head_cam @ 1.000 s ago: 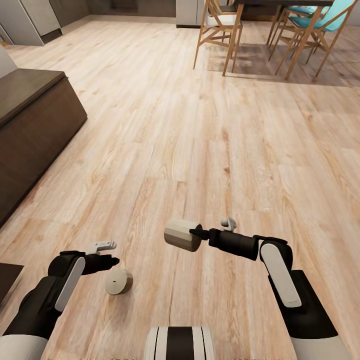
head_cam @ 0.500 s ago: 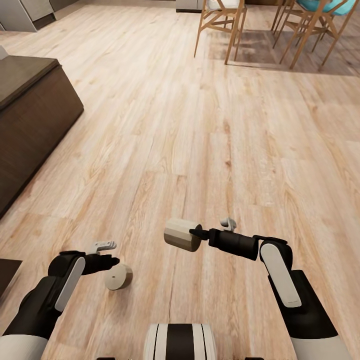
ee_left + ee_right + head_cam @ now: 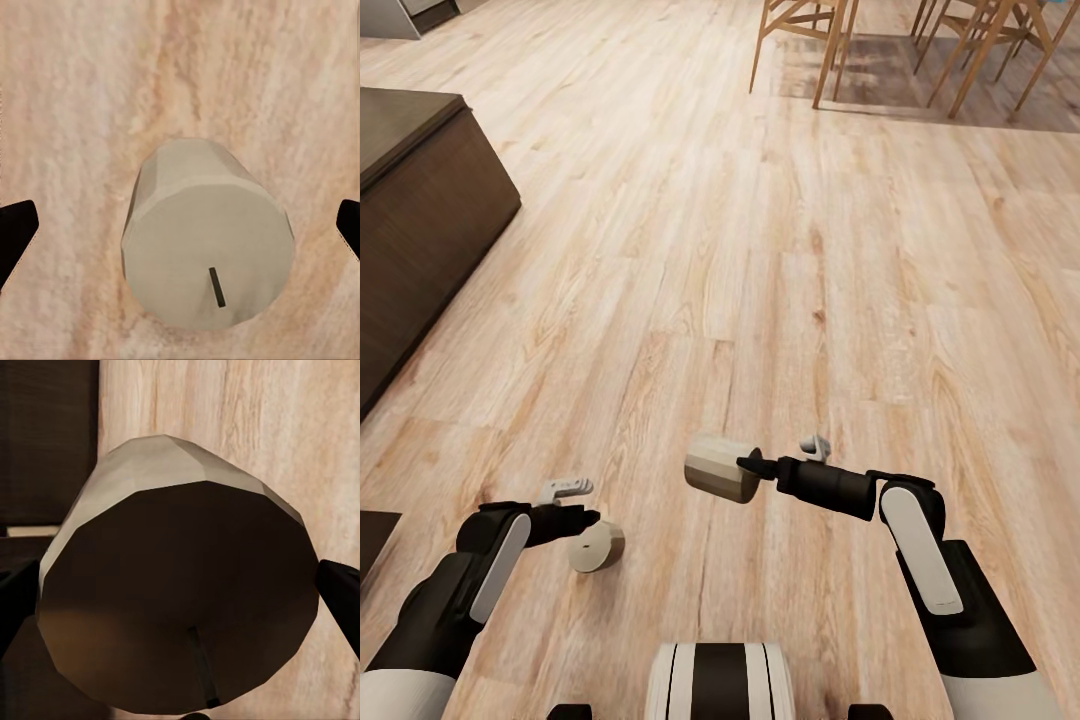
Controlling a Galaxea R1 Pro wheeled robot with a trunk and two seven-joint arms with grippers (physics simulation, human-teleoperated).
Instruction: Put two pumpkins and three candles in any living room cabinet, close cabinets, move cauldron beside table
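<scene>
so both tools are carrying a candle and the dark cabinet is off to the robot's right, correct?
One slip: the dark cabinet stands on the robot's left, as the head view shows. And the left tool is empty, its open fingers above a candle on the floor; only the right tool has a candle, seen end-on between the fingers in its wrist view.
</scene>
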